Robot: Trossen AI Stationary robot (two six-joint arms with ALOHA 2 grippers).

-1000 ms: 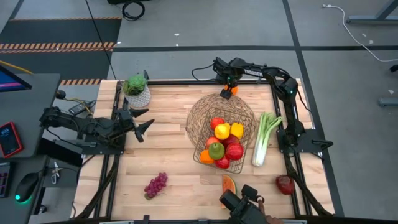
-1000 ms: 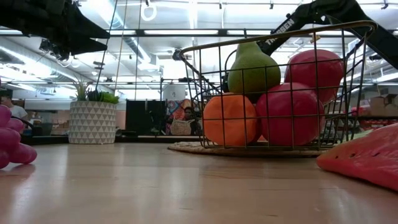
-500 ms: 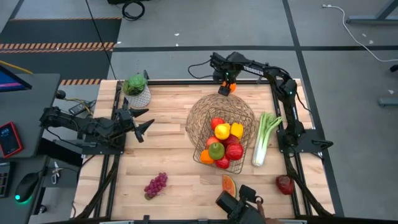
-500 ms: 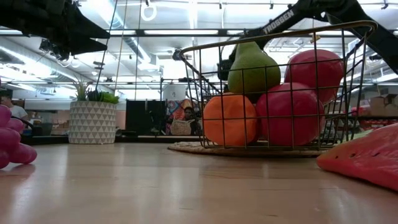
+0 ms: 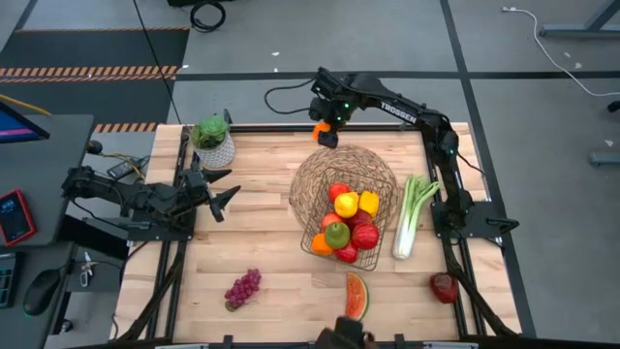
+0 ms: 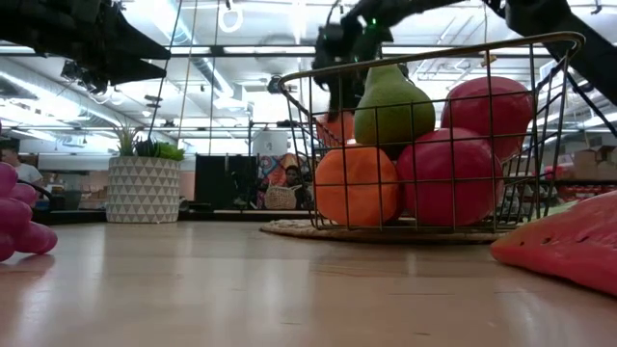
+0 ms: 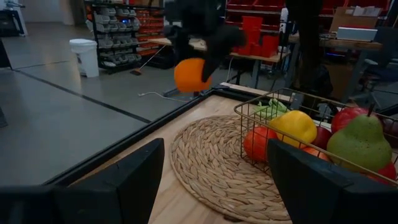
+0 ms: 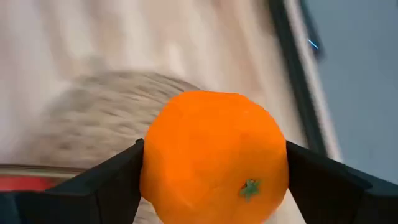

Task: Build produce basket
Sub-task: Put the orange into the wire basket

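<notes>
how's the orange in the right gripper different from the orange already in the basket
The held orange is clamped between the right gripper fingers, up in the air near the table's far edge; the basket orange rests on the floor of the wire basket. The held orange has nothing touching it but the fingers; the basket orange is packed against a green pear and a red apple. Both are round and plain orange.

Wooden bench [image 5: 262, 242] carried a woven mat [image 5: 334, 170] under the wire basket [image 5: 380, 254], celery [image 5: 412, 218], grapes [image 5: 243, 288], watermelon slice [image 5: 356, 294], red apple [image 5: 444, 287], potted plant [image 5: 212, 140].
</notes>
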